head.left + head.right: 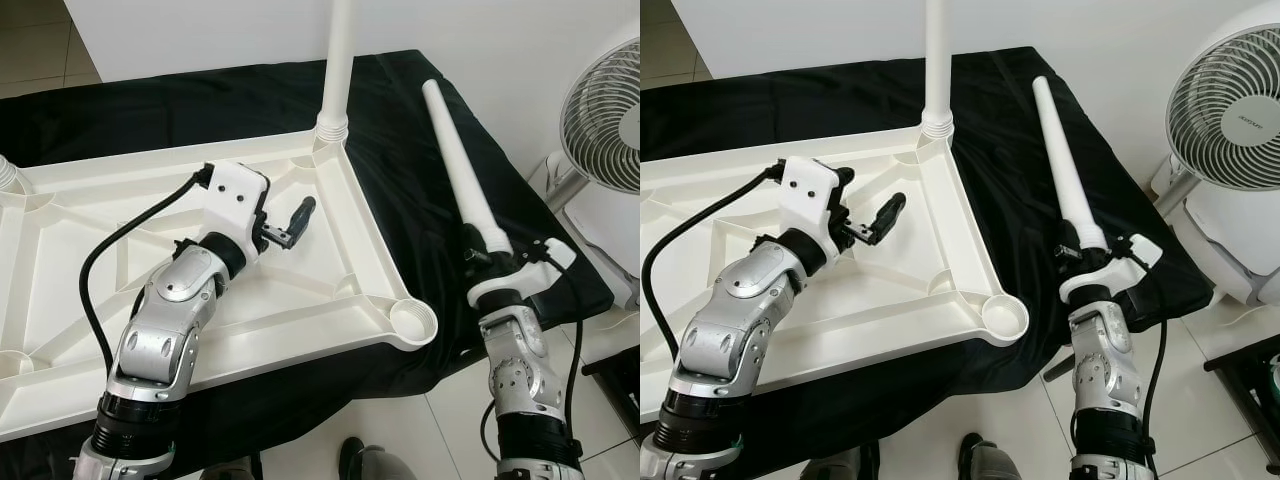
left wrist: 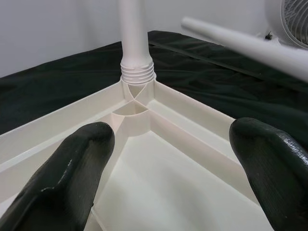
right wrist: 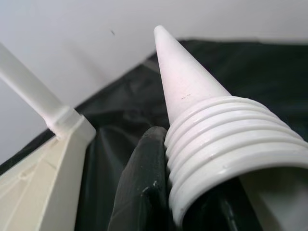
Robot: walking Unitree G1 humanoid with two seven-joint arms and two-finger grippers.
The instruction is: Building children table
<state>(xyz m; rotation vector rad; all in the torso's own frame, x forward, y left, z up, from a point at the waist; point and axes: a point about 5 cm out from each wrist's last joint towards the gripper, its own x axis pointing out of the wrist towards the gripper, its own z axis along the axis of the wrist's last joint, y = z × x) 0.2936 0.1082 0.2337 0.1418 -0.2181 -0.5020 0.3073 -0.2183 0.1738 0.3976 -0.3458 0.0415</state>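
Note:
A white plastic tabletop (image 1: pixel 372 235) lies upside down on a black cloth. One white leg (image 1: pixel 338 60) stands upright, screwed into its far right corner. The near right corner socket (image 1: pixel 413 320) is empty. My left gripper (image 1: pixel 290 225) hovers open over the ribbed underside with nothing between its fingers (image 2: pixel 72 173), pointing toward the upright leg (image 2: pixel 135 43). My right gripper (image 1: pixel 490 255) is shut on the threaded end of a second white leg (image 1: pixel 460 165), to the right of the tabletop. That leg slants up and away over the cloth; a black finger (image 3: pixel 144 178) presses against its threads (image 3: pixel 226 139).
A white fan (image 1: pixel 605 100) stands on the floor to the right, close to the held leg's side. The black cloth (image 1: pixel 420 130) covers the support out to its right edge. Another corner socket (image 1: pixel 8 175) shows at the far left. Tiled floor lies below.

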